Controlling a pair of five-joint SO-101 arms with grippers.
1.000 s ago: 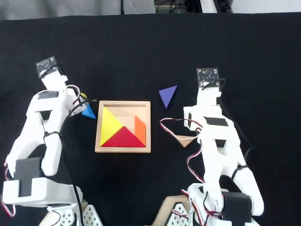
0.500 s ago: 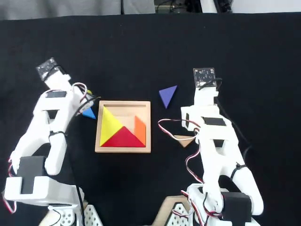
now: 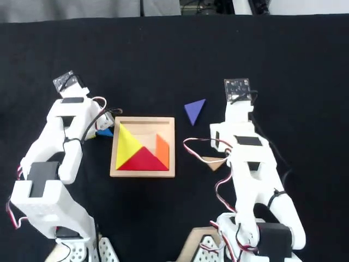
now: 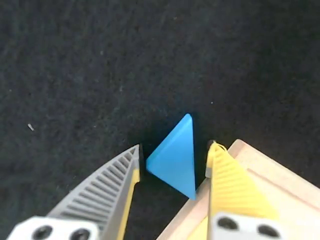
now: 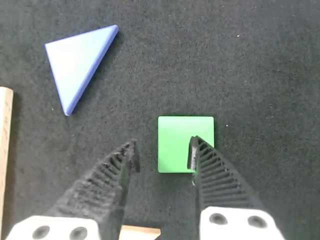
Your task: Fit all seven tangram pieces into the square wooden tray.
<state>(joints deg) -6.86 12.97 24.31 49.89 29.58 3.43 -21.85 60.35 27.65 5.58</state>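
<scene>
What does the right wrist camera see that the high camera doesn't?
From the right wrist view, hidden from above under the arm: the green square, with the open right gripper over it. From the high view, outside the wrist camera's frame: the yellow triangle, red triangle and orange piece in the wooden tray, and the blue triangle beside it. Both: the purple triangle, the tray's edge and the tan piece.
</scene>
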